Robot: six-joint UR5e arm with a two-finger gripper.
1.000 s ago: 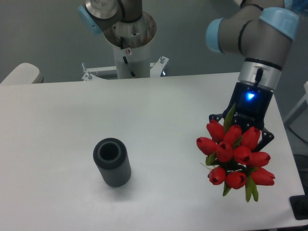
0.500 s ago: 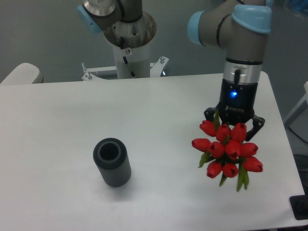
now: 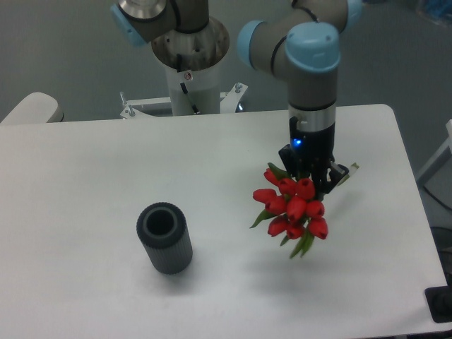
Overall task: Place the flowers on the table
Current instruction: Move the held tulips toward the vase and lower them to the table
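Gently: your gripper (image 3: 311, 182) jaws pinch the flowers (image 3: 293, 208) by their stems; light, floppy, blooms at seven o'clock.

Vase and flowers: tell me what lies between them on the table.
Nothing. In the camera view, only bare white table shows between the dark grey vase and the flowers, which hang in the hand.
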